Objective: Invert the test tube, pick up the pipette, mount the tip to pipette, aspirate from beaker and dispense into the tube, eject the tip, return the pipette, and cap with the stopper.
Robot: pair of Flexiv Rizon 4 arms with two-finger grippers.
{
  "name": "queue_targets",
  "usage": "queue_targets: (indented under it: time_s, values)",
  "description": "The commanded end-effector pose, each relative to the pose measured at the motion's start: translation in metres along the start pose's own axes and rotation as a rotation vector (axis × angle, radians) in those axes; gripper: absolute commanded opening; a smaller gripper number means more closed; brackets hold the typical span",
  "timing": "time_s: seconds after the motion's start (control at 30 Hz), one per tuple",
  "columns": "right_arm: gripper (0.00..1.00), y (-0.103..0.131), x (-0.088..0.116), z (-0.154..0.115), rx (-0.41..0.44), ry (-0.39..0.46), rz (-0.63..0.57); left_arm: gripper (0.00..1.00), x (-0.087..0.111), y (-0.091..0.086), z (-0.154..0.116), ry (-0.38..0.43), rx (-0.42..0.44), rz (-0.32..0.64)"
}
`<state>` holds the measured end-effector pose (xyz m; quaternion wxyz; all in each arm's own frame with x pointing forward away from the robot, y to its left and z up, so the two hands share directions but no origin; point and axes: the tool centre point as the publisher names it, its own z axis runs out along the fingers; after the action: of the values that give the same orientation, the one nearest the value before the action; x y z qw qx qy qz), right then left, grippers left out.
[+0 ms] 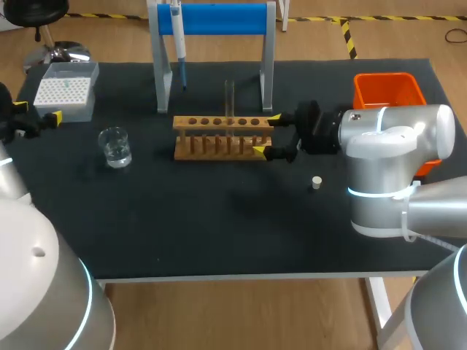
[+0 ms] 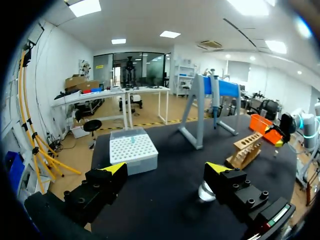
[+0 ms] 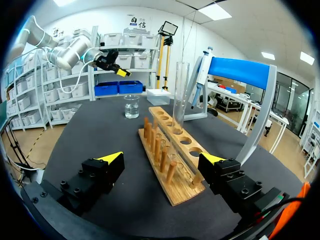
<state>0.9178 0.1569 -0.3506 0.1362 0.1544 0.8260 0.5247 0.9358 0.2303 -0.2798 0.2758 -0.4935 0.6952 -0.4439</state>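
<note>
1. The black table [image 1: 219, 233] carries a blue stand [image 1: 219, 18] at the back, with the pipette [image 1: 179, 44] hanging from it.
2. The left gripper [image 2: 166, 168] hovers beside the tip box [image 1: 67, 91], fingers spread and empty, with the beaker [image 1: 115, 147] near.
3. The right gripper [image 1: 267, 134] sits at one end of the wooden rack [image 1: 222, 136], fingers wide apart, holding nothing.
4. The test tube [image 3: 180, 92] stands upright in a middle hole of the rack. It is probably light, stiff, slick, breakable glass, best pinched gently on its bare length above the rack.
5. The stopper [image 1: 317, 182] lies alone on the table, near the right arm.
</note>
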Motion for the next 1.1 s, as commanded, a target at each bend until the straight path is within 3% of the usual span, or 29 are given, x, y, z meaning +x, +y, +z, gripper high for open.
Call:
queue_targets:
  time_s: [0.03,0.37,1.1]
  values:
    - [1.00,0.000,0.000,-0.001,0.002,0.002,0.000,1.00,-0.006,-0.001,0.025,-0.284,-0.015,0.000]
    - [1.00,0.000,0.000,-0.001,0.002,0.002,0.000,1.00,-0.031,-0.005,0.060,-0.357,-0.027,-0.021]
    - [1.00,0.000,0.000,-0.001,0.002,0.002,0.000,1.00,-0.054,-0.011,0.117,-0.420,-0.065,-0.031]
